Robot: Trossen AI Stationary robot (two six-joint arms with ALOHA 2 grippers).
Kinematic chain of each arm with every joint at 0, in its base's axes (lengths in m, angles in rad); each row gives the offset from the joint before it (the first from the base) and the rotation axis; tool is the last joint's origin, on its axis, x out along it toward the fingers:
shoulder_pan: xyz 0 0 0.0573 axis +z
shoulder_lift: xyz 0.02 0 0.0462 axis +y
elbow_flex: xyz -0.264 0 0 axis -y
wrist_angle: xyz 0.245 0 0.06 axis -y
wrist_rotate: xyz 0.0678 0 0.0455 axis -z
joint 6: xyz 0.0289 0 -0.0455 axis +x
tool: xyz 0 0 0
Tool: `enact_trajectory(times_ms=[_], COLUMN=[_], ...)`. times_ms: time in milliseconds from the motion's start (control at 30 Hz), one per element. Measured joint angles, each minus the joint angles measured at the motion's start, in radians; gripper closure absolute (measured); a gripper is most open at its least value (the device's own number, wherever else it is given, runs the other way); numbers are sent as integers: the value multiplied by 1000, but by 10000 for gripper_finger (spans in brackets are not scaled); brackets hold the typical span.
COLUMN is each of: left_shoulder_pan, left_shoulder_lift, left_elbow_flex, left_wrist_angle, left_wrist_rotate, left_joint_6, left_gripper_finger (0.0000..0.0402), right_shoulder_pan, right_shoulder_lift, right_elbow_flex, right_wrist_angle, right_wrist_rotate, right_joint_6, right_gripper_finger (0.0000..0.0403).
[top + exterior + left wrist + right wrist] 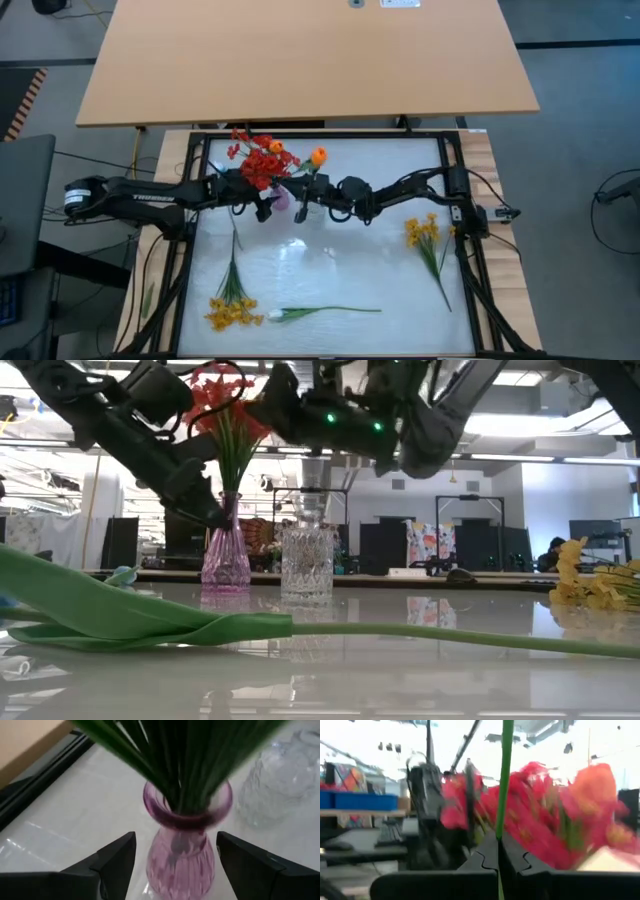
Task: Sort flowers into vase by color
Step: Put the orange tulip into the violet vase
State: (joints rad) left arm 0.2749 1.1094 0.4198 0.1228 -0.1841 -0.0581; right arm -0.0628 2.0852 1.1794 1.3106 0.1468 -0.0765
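A pink glass vase (180, 862) holds red-pink sprays (262, 160) on green stems and stands on the table beside a clear cut-glass vase (307, 560). My left gripper (176, 840) is open, with one finger on each side of the pink vase's body; I see no plain contact. My right gripper (499, 845), reaching in from the right next to the vases (303, 205), is shut on the green stem of an orange tulip bud (318, 157). Lying on the table are a yellow bunch (425, 232) at the right, another yellow bunch (232, 310) at the near left, and a white tulip (280, 315). My right gripper pinches the tulip's green stem (503, 827) between its two shut fingers. The fingers come from the table's right side, slanting upward, and lie across the stem. The stem stands about upright and rises past the fingertips; the fingers hide only a short middle stretch of it.
The white tulip's leaf and long stem (150, 620) lie across the near part of the table. A black frame (190, 200) borders the glossy work surface. A wooden table (300, 60) stands beyond the far edge.
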Motion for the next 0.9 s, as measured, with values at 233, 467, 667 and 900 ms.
enact_trajectory(times_ms=[233,467,667,900], left_shoulder_pan=[0,0,0,0], left_shoulder_lift=[71,113,156,199], left_elbow_flex=[0,0,0,0], left_wrist_angle=[114,143,210,298], left_wrist_rotate=[-8,-41,-61,-120], left_joint_6=[-29,-33,-33,-4], left_gripper_finger=[136,136,136,136], right_shoulder_pan=[-13,-25,-25,-21], right_shoulder_lift=[17,17,16,16], right_elbow_flex=[35,35,35,35], right_wrist_angle=[-36,-85,-90,-103], right_wrist_rotate=[17,19,58,114], right_joint_6=[-11,-25,-53,-55], right_gripper_finger=[383,383,383,383])
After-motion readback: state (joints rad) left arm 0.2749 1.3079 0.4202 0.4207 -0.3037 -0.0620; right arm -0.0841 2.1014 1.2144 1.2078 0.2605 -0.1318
